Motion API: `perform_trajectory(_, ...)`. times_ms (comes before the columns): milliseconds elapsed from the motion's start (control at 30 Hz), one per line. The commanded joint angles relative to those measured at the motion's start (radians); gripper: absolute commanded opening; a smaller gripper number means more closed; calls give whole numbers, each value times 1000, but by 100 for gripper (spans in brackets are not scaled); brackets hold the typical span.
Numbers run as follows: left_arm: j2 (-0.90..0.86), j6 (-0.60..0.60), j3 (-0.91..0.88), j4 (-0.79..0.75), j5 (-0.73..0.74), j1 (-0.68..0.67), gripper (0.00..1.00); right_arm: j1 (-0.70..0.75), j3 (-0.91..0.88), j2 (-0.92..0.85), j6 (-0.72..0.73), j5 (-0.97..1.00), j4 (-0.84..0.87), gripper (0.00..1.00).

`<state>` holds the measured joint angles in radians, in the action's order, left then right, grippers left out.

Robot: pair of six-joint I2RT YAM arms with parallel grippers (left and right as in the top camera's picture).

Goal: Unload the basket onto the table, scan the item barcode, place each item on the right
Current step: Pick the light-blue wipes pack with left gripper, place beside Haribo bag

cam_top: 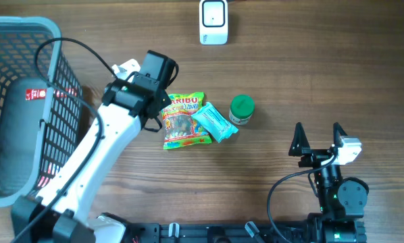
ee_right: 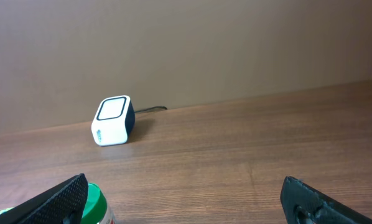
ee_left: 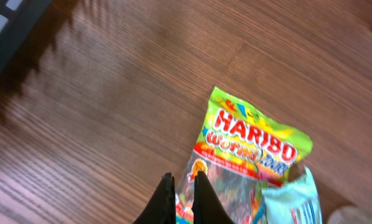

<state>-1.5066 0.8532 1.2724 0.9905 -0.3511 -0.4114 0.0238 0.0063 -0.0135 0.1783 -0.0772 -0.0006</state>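
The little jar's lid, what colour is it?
Green; the round jar lid shows best in the overhead view.

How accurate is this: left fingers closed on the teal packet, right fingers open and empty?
One error: the left wrist view shows the left fingers closed on nothing, not the teal packet. Right fingers are open and empty.
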Motion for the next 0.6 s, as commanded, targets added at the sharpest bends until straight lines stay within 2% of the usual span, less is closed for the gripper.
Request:
perform_trajectory(0, -15, 46, -5, -31, -37, -4, 4, -4, -1, 4, 6, 10, 2, 100)
perform_trajectory(100, -14, 47, -7, -83, 93, -4, 5, -4, -1, 4, 6, 10, 2, 100)
perform_trajectory(167, -15, 71, -13, -108, 142, -4, 14, -4, -1, 4, 6, 10, 2, 100)
perform_trajectory(200, -20, 94, -14, -111, 142, -4, 29, -4, -1, 4, 6, 10, 2, 100)
perform_trajectory(233, -29, 136, -14, -114, 163, -6, 57, -4, -1, 4, 6, 10, 2, 100)
perform_trajectory(267, -42, 154, -14, -127, 220, -11, 64, -4, -1, 4, 6, 10, 2, 100)
perform_trajectory(300, -59, 153, -14, -145, 273, -20, 68, -4, -1, 4, 6, 10, 2, 100)
perform_trajectory(367, -132, 154, -14, -189, 346, -64, 93, -4, -1, 4, 6, 10, 2, 100)
perform_trajectory(567, -326, 154, -14, -330, 483, -148, 87, -4, -1, 4, 6, 10, 2, 100)
